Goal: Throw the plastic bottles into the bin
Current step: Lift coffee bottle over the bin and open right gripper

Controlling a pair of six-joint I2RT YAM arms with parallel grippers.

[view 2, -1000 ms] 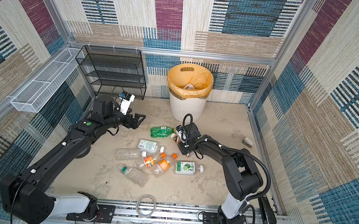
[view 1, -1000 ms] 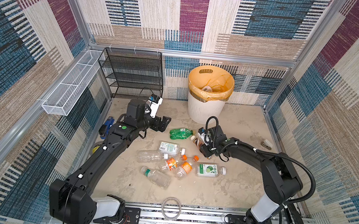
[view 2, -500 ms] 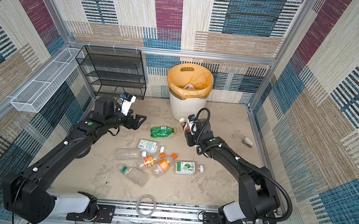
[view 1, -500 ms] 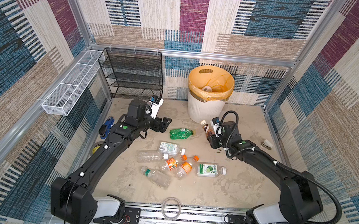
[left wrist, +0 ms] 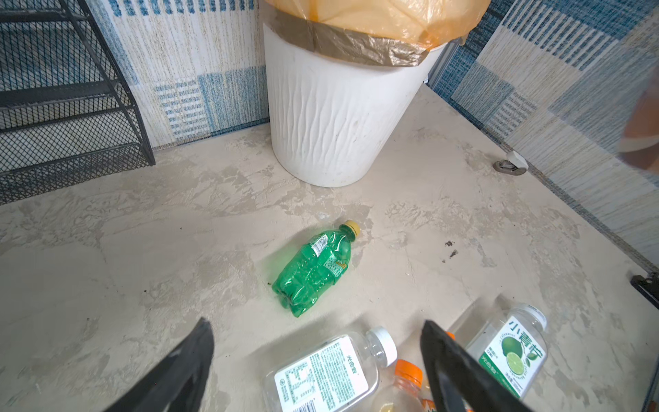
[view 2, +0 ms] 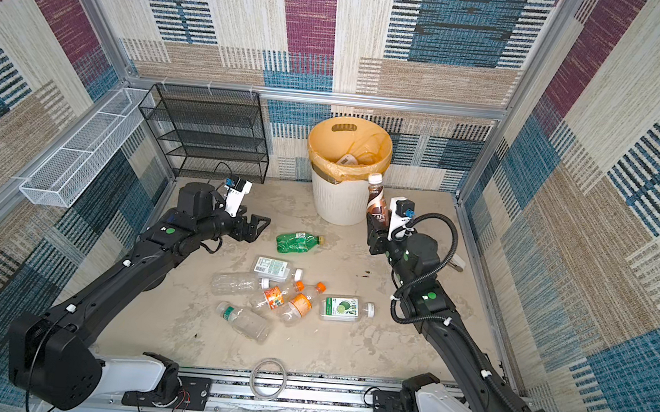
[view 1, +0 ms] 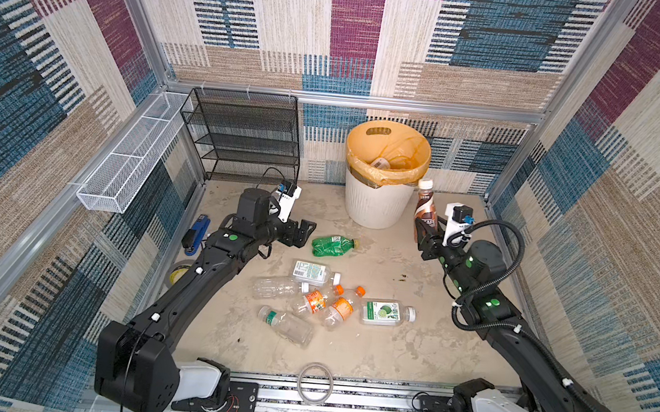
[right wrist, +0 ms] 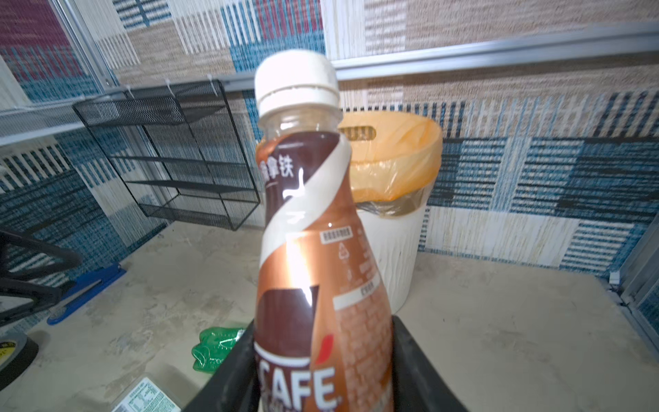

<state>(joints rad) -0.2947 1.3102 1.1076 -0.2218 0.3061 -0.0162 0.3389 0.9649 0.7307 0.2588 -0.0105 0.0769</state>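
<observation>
Brown-labelled plastic coffee bottle (view 1: 424, 204), white-capped, stands upright, gripped low by the right claw (view 1: 424, 234). The round white ribbed bin (view 1: 374, 209), orange-lined, is just beside it, its mouth leftward in both top views. The left claw (view 1: 305, 230) gapes empty near a green plastic bottle (view 1: 332, 245).

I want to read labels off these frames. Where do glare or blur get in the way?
Right wrist view: a white glare streak runs down the brown bottle, and its cap is soft. Left wrist view: the green bottle is sharp, with a brown blur at one edge. Both top views: even light, crisp.
</observation>
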